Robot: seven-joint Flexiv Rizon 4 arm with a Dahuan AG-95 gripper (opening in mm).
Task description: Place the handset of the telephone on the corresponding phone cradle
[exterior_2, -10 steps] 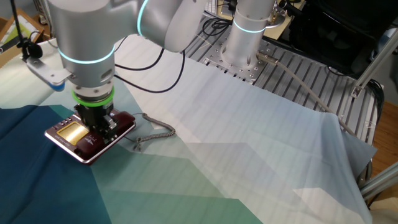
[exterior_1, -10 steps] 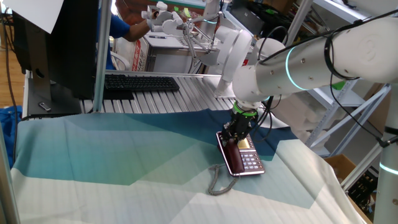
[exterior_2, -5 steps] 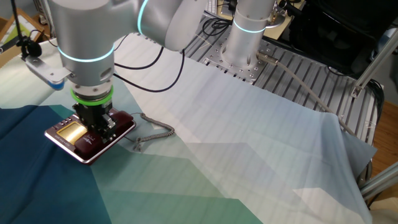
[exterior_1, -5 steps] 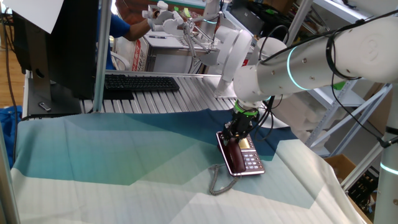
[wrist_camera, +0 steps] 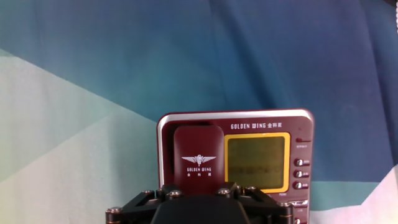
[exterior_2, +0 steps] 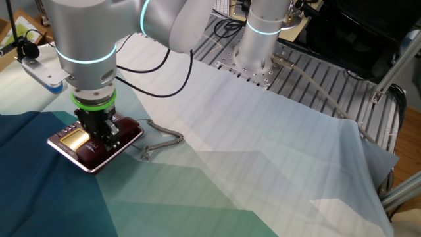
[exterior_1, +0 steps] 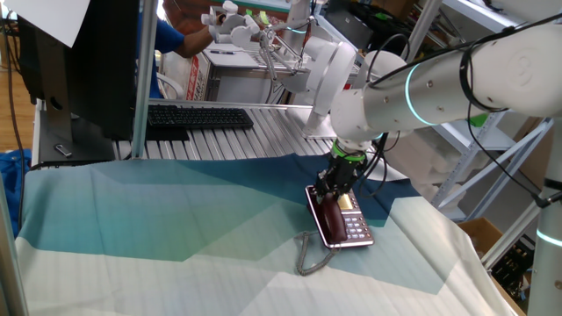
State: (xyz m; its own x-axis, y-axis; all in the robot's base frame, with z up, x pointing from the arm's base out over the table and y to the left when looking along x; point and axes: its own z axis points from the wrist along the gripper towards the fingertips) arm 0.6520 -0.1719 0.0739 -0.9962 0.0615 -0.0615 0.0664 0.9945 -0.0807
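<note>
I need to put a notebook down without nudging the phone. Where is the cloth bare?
Bare: the cloth between the keyboard and the cord, and the pale stretch beyond the cord. Crowded: around the telephone, where the gripper stands over the handset.

Black keyboard [exterior_1: 198,116] on slatted table [exterior_1: 228,140], blue-green cloth [exterior_1: 176,211] nearby.
</note>
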